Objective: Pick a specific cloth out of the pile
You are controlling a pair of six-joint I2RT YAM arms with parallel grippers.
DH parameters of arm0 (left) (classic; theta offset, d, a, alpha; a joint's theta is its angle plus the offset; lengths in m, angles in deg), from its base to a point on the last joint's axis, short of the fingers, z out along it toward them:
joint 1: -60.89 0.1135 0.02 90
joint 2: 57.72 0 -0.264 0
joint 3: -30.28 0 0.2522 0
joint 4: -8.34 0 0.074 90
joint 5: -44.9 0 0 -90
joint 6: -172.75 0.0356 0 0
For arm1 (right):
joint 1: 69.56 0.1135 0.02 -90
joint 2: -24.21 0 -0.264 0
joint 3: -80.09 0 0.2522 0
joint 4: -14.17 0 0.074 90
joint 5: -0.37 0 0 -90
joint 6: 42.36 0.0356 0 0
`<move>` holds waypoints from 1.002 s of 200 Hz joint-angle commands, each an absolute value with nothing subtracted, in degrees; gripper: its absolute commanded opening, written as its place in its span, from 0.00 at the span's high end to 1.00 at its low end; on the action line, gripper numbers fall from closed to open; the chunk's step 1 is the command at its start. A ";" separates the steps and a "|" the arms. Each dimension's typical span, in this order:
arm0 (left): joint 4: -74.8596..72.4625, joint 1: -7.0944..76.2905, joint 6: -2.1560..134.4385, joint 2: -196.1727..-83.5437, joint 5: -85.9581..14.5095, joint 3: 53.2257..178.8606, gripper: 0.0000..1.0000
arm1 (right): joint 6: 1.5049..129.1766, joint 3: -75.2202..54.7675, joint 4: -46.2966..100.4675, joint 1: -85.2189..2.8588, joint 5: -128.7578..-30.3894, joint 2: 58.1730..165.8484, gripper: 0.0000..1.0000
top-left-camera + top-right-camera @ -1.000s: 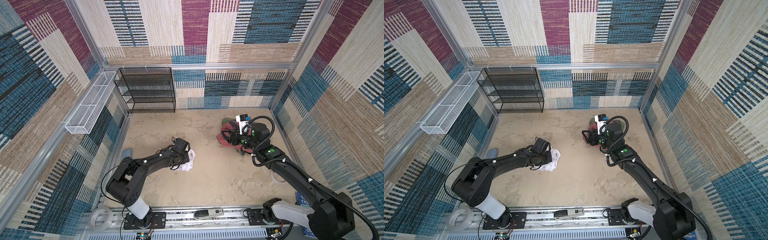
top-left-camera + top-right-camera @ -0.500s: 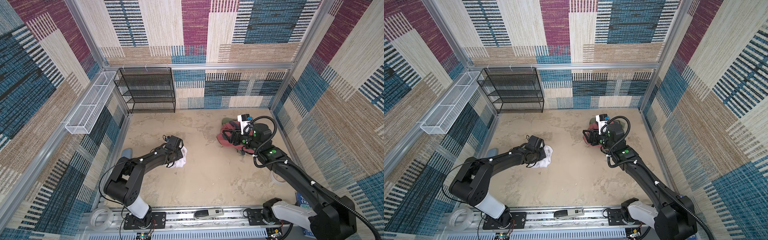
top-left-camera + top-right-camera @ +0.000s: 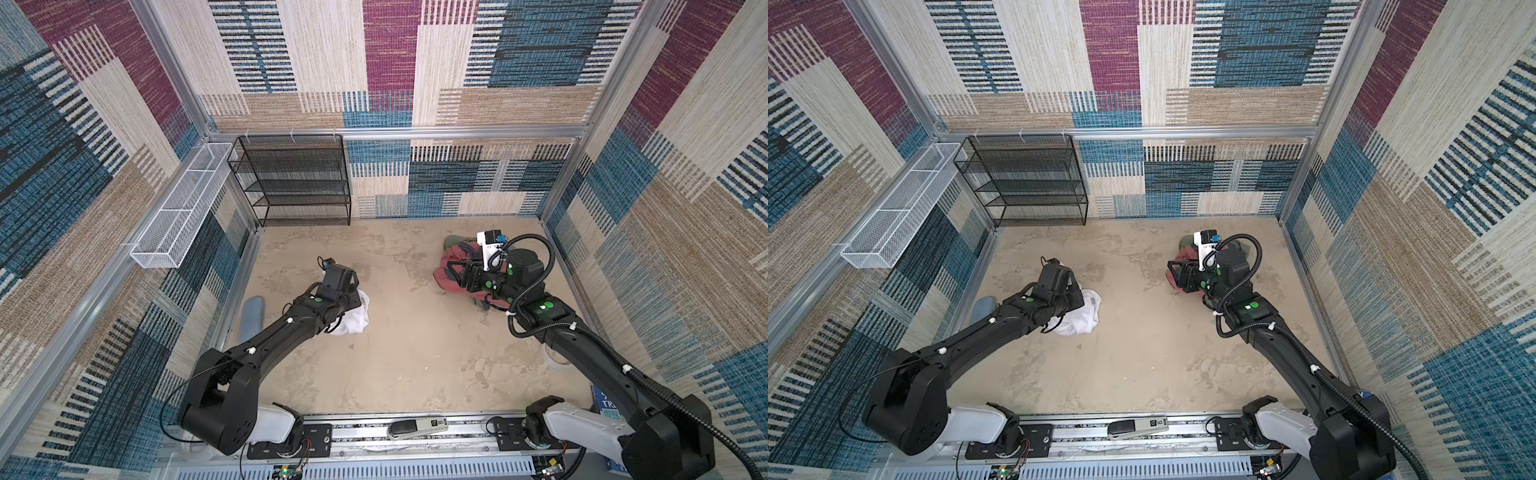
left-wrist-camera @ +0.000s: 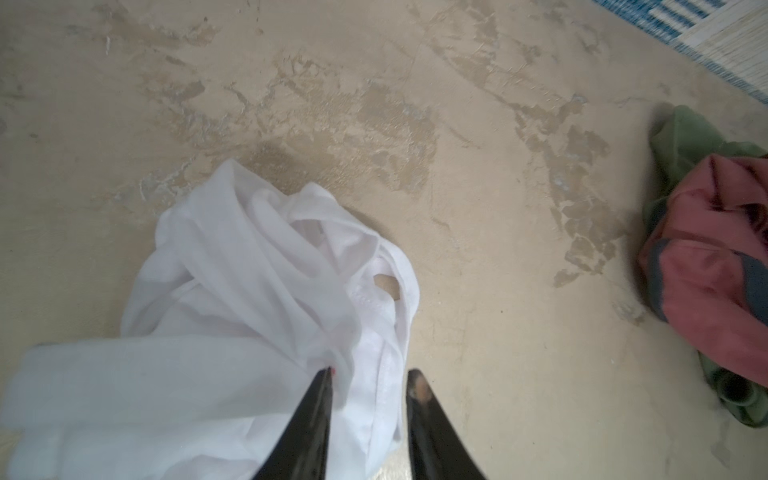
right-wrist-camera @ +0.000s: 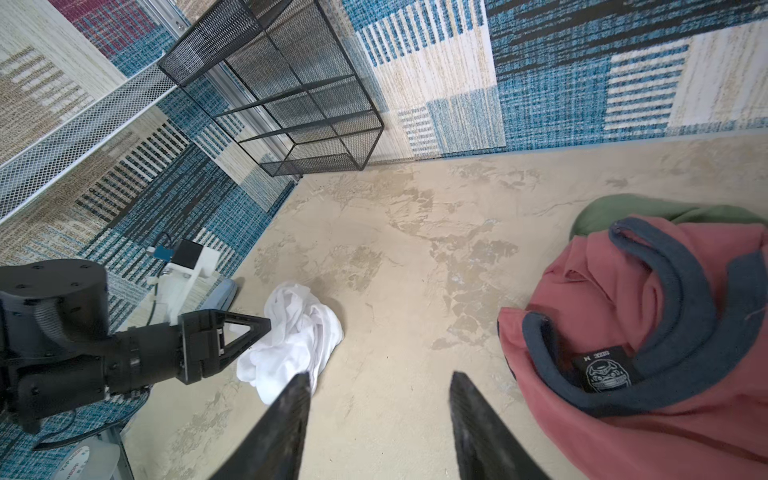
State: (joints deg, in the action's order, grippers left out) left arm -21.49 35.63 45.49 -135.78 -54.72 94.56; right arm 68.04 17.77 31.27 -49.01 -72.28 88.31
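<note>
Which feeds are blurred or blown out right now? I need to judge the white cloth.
Left wrist view: the cloth is overexposed, folds faint; the pile at the frame edge is soft. Right wrist view: sharp, the label on the pile is crisp; the fingertips of the right gripper look soft. Both top views: even light, wide-angle bowing.

The white cloth [image 3: 356, 321] lies crumpled on the beige desk [image 3: 415, 353], toward its left edge and well apart from the pile [image 3: 446, 286] near the far right corner. The left end effector [image 3: 353, 301] sits over the cloth and hides part of it. The right end effector [image 3: 456, 274] hangs over the pile's salmon-red garment [image 3: 451, 254], and an olive-green garment [image 3: 455, 241] shows at the pile's far side. A black mesh shelf [image 3: 297, 178] stands in the far left corner. A blue object [image 3: 251, 316] lies at the left edge.
</note>
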 commanded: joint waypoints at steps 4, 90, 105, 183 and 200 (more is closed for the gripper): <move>-25.10 35.49 48.22 -131.83 -54.95 95.80 0.64 | 67.08 17.96 30.54 -48.98 -74.52 88.04 0.42; -27.59 40.70 57.77 -123.43 -63.28 95.15 0.26 | 59.05 19.11 29.29 -52.06 -90.53 86.35 0.00; -24.86 43.31 59.55 -122.38 -64.07 93.43 0.24 | 58.44 21.24 26.44 -54.17 -92.74 85.96 0.00; -8.07 52.32 69.40 -125.75 -73.41 84.55 0.23 | 48.88 42.67 -8.76 -61.45 -110.15 91.03 0.00; -1.26 53.44 72.40 -126.63 -72.50 81.16 0.23 | 47.56 45.51 -14.78 -62.22 -110.81 94.67 0.00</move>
